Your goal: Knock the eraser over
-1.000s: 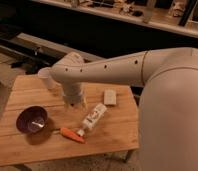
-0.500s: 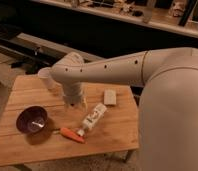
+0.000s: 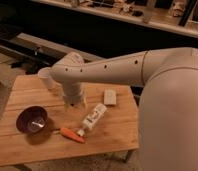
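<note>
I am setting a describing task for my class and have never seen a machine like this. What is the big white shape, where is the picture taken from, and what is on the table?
The big white shape is a robot's single arm, reaching in from the right. Its gripper points down just above the light wooden table. The one camera looks down on the scene from above.

On the table are a round purple bowl, an orange carrot-shaped object, a white tube-like bottle and a pale beige rectangular block. The small black eraser it should knock over is not visible here.
</note>
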You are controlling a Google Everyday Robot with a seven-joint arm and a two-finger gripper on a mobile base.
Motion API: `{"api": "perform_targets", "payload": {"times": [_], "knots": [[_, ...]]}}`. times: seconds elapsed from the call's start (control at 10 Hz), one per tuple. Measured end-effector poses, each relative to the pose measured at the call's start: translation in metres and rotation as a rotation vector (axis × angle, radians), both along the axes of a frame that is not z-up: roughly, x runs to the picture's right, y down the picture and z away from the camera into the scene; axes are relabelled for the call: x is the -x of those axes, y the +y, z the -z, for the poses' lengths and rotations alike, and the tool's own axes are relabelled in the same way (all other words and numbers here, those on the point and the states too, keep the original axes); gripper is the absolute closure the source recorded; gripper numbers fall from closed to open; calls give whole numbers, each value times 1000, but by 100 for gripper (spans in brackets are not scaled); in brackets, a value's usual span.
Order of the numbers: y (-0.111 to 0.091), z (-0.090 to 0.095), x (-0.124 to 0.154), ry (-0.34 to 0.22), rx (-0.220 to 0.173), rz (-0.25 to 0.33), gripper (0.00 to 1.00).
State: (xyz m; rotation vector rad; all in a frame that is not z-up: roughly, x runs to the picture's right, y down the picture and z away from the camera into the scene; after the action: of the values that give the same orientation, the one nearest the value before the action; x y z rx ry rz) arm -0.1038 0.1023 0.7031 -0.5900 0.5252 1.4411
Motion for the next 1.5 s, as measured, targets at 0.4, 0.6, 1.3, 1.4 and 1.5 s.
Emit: {"api": "perform_targets", "payload": {"times": [0.4, 0.6, 1.3, 1.4, 1.5], "knots": [[0, 0, 0, 0, 0, 0, 35], [0, 0, 0, 0, 0, 0, 35], [-41, -10, 1, 13, -88, 75, 35], [-54, -13, 0, 9, -104, 64, 35], [-65, -16, 1, -1, -120, 48, 35]]}}
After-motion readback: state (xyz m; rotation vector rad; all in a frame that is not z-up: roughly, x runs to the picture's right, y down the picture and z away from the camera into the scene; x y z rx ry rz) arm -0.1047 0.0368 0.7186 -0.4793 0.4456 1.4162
